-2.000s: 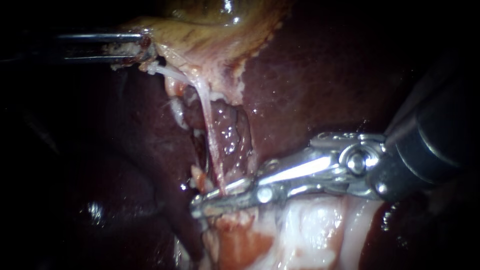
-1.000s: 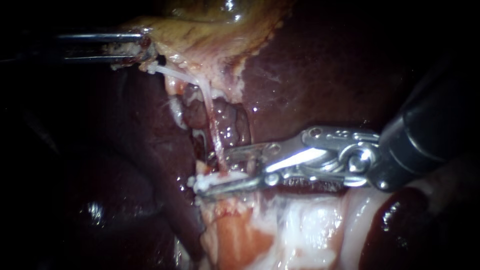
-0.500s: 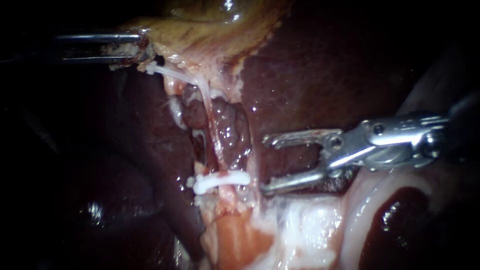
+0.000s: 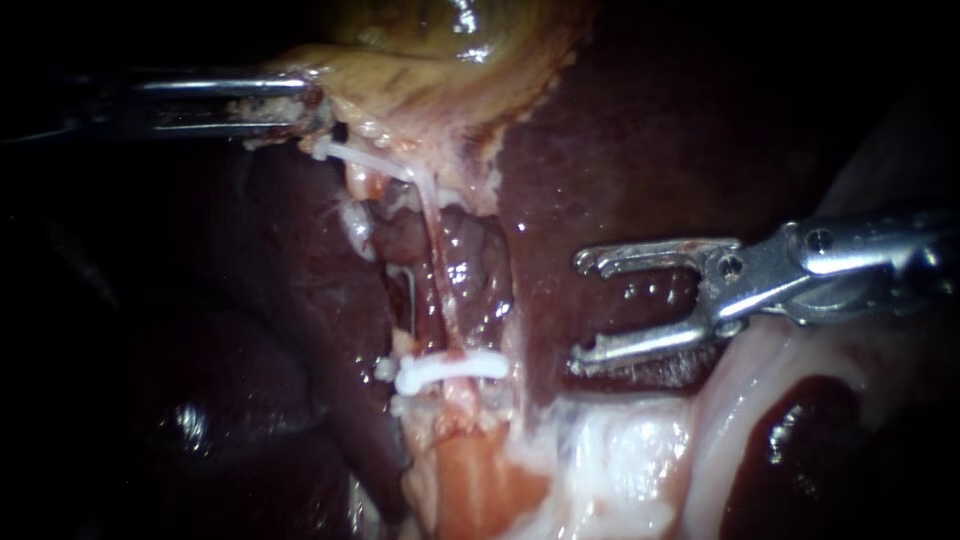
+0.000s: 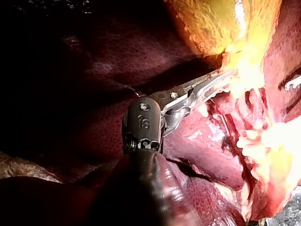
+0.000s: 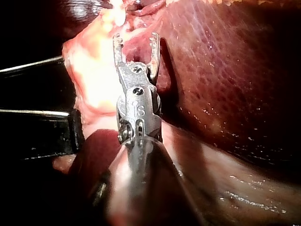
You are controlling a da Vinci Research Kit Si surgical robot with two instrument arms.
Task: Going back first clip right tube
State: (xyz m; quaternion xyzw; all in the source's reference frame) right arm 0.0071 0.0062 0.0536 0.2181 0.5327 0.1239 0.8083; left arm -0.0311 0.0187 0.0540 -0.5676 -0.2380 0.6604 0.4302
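Background of dark, wet liver (image 4: 640,150), with yellowish gallbladder (image 4: 430,60) at upper edge of endoscope view.

Seen in endoscope view only: white clip (image 4: 450,368) closed across pale tube (image 4: 437,270), at its lower end, just above pale fatty tissue (image 4: 610,450).

Right instrument (image 4: 578,312) well clear of clip, to its right, jaws wide apart and empty over liver. Same gap confirmed in right wrist view.

Left instrument (image 4: 318,105) clamped on gallbladder's pale edge, jaws together on the tissue, white strand (image 4: 365,158) taut from there to tube. Grip shown closer in left wrist view, jaw tips lost in glare.

Clip not made out in either wrist view. Left shaft largely lost in shadow.
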